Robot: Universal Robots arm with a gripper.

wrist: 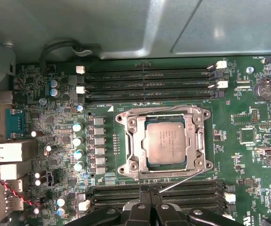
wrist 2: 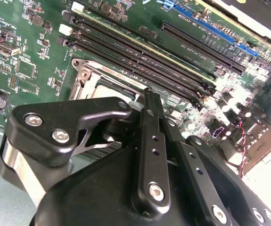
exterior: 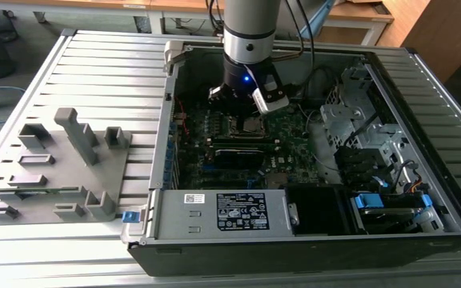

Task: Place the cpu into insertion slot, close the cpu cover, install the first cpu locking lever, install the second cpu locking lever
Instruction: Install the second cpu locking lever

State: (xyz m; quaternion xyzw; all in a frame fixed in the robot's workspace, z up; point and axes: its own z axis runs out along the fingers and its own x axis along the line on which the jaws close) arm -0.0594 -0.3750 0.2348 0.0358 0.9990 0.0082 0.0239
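Note:
The cpu [wrist: 167, 143], a silver-grey square chip, lies seated in the insertion slot [wrist: 126, 169] on the green motherboard. The cpu cover [wrist: 131, 141], a silvery frame with a square window, lies down flat around the chip. One thin wire locking lever [wrist: 182, 181] slants up from the socket's edge, and its free end meets my fingertips. A second wire lever [wrist: 163, 109] runs along the opposite edge. My gripper [wrist: 150, 190] is shut, its black fingers together just beside the socket. In the exterior view the gripper [exterior: 245, 111] hangs over the cpu [exterior: 251, 125]. In the second wrist view the fingers [wrist 2: 147, 99] stand at the socket frame [wrist 2: 90, 77].
Long black memory slots [wrist: 147, 80] flank the socket on both sides. The open computer case holds a white-labelled power supply [exterior: 242, 211], a drive cage [exterior: 359, 126] and loose cables. A red and black wire pair [wrist: 12, 188] lies near the rear ports. A grey fixture [exterior: 54, 168] stands at the exterior view's left.

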